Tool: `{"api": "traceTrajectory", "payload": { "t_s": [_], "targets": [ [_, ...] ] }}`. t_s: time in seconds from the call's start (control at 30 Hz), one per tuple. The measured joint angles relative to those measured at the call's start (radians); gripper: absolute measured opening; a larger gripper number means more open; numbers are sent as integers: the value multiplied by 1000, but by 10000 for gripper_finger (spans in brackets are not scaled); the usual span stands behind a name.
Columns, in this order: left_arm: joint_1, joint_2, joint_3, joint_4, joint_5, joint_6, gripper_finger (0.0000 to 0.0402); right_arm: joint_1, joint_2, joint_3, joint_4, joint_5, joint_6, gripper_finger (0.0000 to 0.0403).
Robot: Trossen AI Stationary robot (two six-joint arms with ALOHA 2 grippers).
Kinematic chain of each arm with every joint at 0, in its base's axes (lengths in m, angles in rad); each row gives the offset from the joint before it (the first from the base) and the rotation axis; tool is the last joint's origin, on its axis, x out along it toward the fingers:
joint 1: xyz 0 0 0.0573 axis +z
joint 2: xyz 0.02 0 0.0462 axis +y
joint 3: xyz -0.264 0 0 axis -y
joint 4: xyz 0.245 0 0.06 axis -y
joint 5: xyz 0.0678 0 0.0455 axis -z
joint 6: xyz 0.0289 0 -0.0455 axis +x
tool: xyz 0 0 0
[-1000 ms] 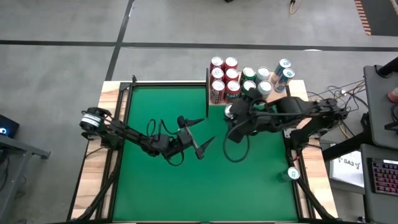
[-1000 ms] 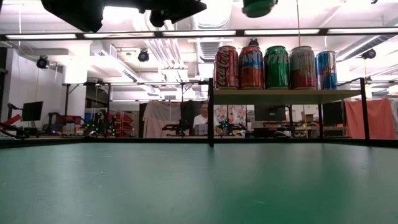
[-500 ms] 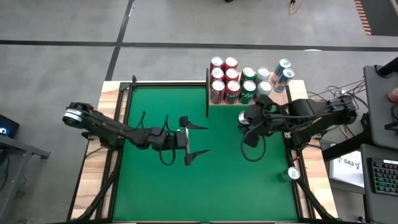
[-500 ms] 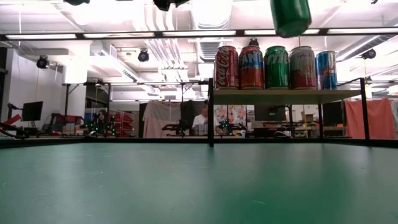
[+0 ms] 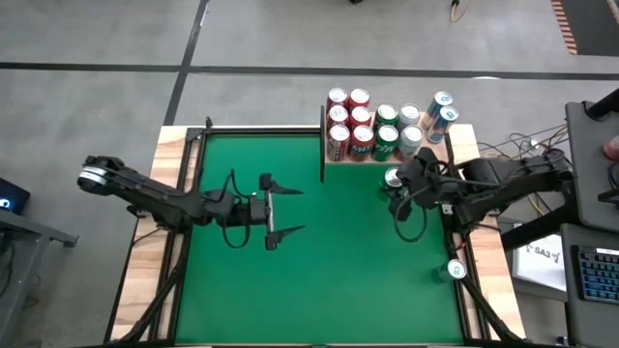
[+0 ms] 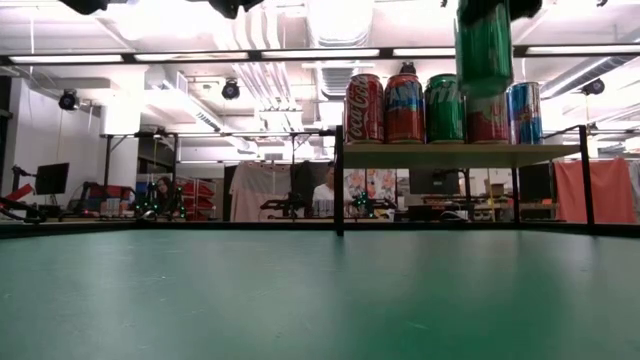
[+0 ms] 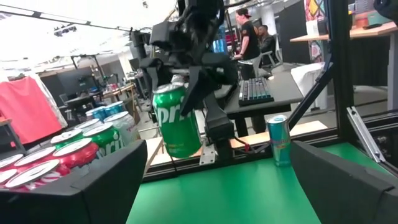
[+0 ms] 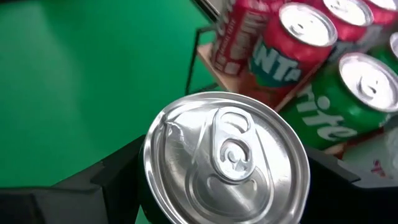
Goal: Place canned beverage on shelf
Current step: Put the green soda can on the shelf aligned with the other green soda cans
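right gripper [image 5: 397,186]: pinching a green Sprite can [image 7: 176,119] by its sides, fingers on either side of the body; can upright, top and pull tab facing up in the right wrist view.
can position: held in the air above the green tabletop [image 5: 319,280], just in front of the shelf [image 5: 334,158] at its right end. In the low view the can hangs in front of the shelf's row and partly covers one can there; can bottom looks below the tops of the shelved cans, well above the board.
shelf: light-wood board on black posts at the table's far edge, right of centre. Loaded with red cans [image 5: 348,116] on the left, green cans [image 5: 397,123] in the middle, blue cans [image 5: 441,109] at the far right.
free slot: none under the held can.
left gripper [image 5: 276,208]: over the left-centre of the tabletop, fingers spread wide, holding nothing, pointing toward the right arm.
spare can [image 5: 455,271]: teal/blue, standing on the green tabletop at the right edge, well apart from the shelf.
background: a person [image 6: 325,190] seated at a bench behind the shelf.
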Motion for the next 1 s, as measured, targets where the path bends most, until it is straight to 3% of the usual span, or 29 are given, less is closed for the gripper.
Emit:
{"api": "traceTrajectory", "payload": {
  "t_s": [0.33,0.53,0.63,1.0],
  "targets": [
    [0,-21,-3,-29,-17,2,378,-45,76,-21,3,57,124,298],
    [0,-27,-2,-66,-235,5,378,-79,107,-21,-52,77,331,298],
    [0,-41,-2,-114,-291,8,378,-76,118,-21,-108,59,428,298],
    [2,-43,-2,-168,-294,40,378,-85,116,-21,-147,46,419,298]
  ]
}}
